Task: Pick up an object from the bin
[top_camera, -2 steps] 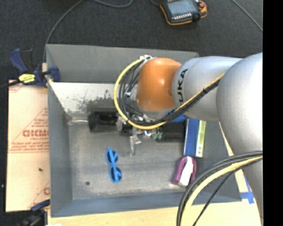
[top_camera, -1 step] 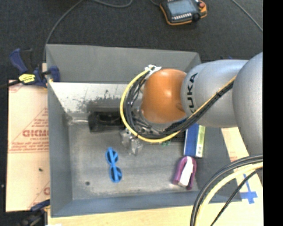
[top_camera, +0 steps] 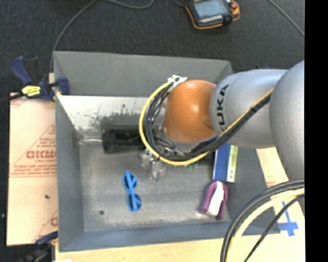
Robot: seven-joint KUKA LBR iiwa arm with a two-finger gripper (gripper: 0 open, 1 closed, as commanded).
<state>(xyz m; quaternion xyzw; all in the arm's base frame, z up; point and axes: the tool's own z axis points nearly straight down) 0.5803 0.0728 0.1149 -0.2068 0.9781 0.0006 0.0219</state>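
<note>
Front of the bin point(top_camera: 69, 169), nearest me: a purple-and-white bottle-like thing point(top_camera: 214, 198) lies tilted in the right front corner. I can't make out any label on it. Left of it, well apart, a pair of blue toy glasses point(top_camera: 132, 192) lies flat on the grey floor, roughly mid-bin.

Further in, on the right, a flat box point(top_camera: 225, 162) in blue, white and green lies lengthwise by the right wall, its far end under the arm. There is print on it, too small for me to read.

The gripper point(top_camera: 154, 168) hangs over bare floor just up and right of the blue toy glasses, which are close to it. I see no contact from here. I can't tell whether it is open or closed, since the wrist hides most of it.

Behind it, a black blocky object point(top_camera: 119, 139) lies at the foot of the back wall.

Above all that: the orange cover point(top_camera: 185, 110) on the wrist, with yellow and black cables point(top_camera: 148, 115) looped around it. The grey arm point(top_camera: 256, 112) comes in from the right, and "KUKA" reads along its link.

Outside the bin at the far edge: an orange-and-black handheld pendant point(top_camera: 211, 12), screen text unreadable.
</note>
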